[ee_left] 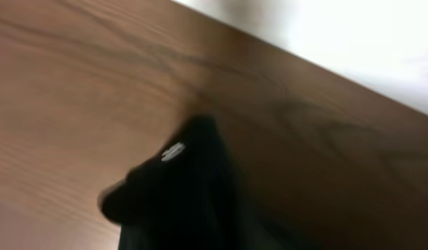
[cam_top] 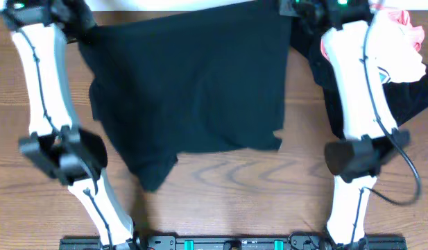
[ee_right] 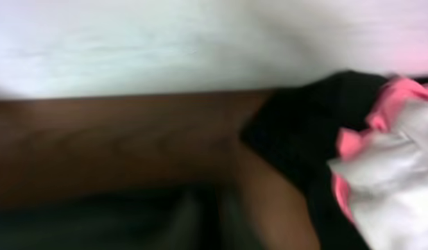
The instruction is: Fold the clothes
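A black shirt is held up by its far corners over the middle of the wooden table, its near edge uneven and one corner hanging toward the front left. My left gripper is at the shirt's far left corner and my right gripper at its far right corner. The left wrist view is blurred: a bunched black fold with a small white label fills the bottom, and my fingers cannot be made out. In the right wrist view, dark cloth lies blurred at the bottom.
A heap of other clothes sits at the far right: a coral-pink and white garment on top of black fabric. The table's far edge runs just behind both grippers. Bare wood shows along the front.
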Robot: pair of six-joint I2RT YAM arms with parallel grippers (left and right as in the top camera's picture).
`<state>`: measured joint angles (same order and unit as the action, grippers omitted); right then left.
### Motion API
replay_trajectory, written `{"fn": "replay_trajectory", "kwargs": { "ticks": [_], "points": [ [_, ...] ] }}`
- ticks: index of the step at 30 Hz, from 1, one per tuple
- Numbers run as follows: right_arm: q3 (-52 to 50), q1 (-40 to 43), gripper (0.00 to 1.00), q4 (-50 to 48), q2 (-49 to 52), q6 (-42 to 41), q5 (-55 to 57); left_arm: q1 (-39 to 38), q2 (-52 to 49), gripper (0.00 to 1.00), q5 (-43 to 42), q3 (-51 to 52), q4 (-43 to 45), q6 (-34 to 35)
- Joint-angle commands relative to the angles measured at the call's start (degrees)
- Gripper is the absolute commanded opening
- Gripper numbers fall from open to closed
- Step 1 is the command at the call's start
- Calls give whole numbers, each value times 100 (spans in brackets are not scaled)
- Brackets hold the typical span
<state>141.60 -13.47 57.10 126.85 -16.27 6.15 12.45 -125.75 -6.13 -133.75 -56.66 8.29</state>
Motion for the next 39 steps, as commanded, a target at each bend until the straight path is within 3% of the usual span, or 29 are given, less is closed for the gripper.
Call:
{"fn": "replay_trajectory", "kwargs": {
  "ticks": [1,5,8,17,18,19,21,23,24,27,28,33,39],
  "points": [
    [42,179,99,-540,452,52,46,33,-503,98,79,-68,627,-74],
    [42,195,99,-1274,785,59,365,33,-883,98,129,-68,1231,-81],
    [92,192,99,-1373,702,203,501,33,-697,98,409,-85,1202,-297],
    [101,44,99,83,-111,896,-46,33,684,98,420,-83,-850,-656],
    [101,44,89,254,-142,933,-164,33,796,98,420,-74,-1062,-697],
    [101,44,68,476,-162,931,-271,33,918,98,411,-55,-1303,-723],
    [101,44,7,807,-160,925,-369,33,1036,99,345,-20,-1622,-726],
    [94,44,1,1141,-157,863,-490,33,1091,86,199,57,-1941,-828],
    [94,42,1,1318,-157,863,-564,33,1104,72,164,101,-2107,-852],
    [94,37,2,1753,-173,861,-588,33,1113,10,153,275,-2647,-846],
    [94,37,2,1923,-173,861,-608,33,1137,6,61,332,-2743,-846],
    [81,44,2,2804,-173,691,-654,-74,1773,6,-348,992,-2623,-1010],
    [81,-13,2,3032,-337,719,-660,-192,3858,6,-190,3571,-1165,-1016]
  ]
}}
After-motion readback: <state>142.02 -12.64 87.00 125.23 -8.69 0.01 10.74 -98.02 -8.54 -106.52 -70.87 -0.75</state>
